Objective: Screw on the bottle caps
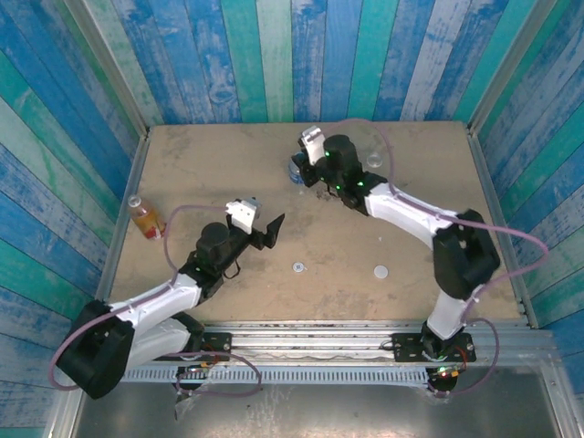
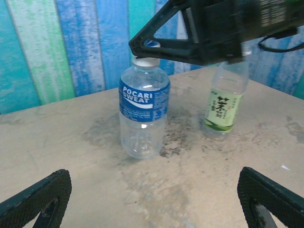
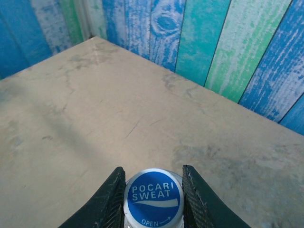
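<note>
White loose cap point(image 1: 298, 267): flat on the bare surface point(image 1: 411, 219), near the front edge, between the two arms.
Grey loose cap point(image 1: 380, 271): also flat, right of the white one, well apart from it and from every bottle.
Left claw point(image 2: 154, 180): spread wide, gripping nothing, hanging over the surface left of centre; fingers point(image 2: 38, 199) at the lower corners of the wrist view, facing the two far bottles.
Orange-drink bottle point(image 1: 146, 217): upright at the left edge of the surface, red label; capped or not, cannot tell.
Pocari Sweat bottle point(image 2: 144, 114): upright toward the back, about mid-width, clear plastic with a blue label.
Blue Pocari Sweat cap point(image 3: 153, 197): seated on that bottle's neck, printed face up.
Right claw point(image 3: 153, 175): reaching in from the right, pinching the blue Pocari Sweat cap, one finger pressed against each side.
Green-tea bottle point(image 2: 225, 102): upright beside the Pocari Sweat bottle, not touching it, pale yellow-green label; top hidden behind the right claw in the left wrist view.
Painted planks point(image 3: 190, 38): blue and turquoise, walling the back and sides.
</note>
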Robot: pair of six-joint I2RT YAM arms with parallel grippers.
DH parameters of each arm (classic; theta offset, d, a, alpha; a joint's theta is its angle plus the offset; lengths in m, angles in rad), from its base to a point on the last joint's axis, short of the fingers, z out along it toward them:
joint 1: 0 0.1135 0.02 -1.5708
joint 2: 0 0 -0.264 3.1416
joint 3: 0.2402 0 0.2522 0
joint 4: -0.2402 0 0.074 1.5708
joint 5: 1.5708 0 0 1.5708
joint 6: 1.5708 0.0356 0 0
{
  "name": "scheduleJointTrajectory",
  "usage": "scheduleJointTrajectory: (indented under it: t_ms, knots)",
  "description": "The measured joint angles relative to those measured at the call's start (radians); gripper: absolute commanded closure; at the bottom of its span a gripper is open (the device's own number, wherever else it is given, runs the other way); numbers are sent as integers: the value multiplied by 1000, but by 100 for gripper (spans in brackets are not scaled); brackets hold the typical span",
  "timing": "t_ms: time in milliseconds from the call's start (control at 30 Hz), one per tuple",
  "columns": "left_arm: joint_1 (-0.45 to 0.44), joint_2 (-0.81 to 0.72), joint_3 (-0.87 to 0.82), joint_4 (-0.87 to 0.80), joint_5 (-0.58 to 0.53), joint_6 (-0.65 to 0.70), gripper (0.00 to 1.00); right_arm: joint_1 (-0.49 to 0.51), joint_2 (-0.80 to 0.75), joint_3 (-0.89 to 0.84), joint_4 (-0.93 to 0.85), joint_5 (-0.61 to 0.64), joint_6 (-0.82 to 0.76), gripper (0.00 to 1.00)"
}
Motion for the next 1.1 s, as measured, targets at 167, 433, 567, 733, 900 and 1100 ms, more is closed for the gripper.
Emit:
scheduleJointTrajectory:
  t_ms: [167, 433, 567, 733, 900, 1100]
  knots:
    - [0, -72, -43, -1, -60, -21, 6, -13, 186, 163, 39, 42, 68, 76]
    - [0, -76, -46, 1, -80, -32, 6, -25, 345, 296, 35, 69, 104, 53]
    - [0, -48, -42, 16, -90, -51, 6, -26, 338, 300, 31, 62, 85, 38]
    - [0, 34, -12, 43, -96, -74, 6, -26, 242, 237, 27, 60, 47, 27]
    - [0, 121, 15, 134, -100, -117, 6, -47, 4, 62, 24, 79, 36, 24]
    - [0, 232, 88, 209, -116, -185, 2, -143, -272, -133, -38, 202, 59, 22]
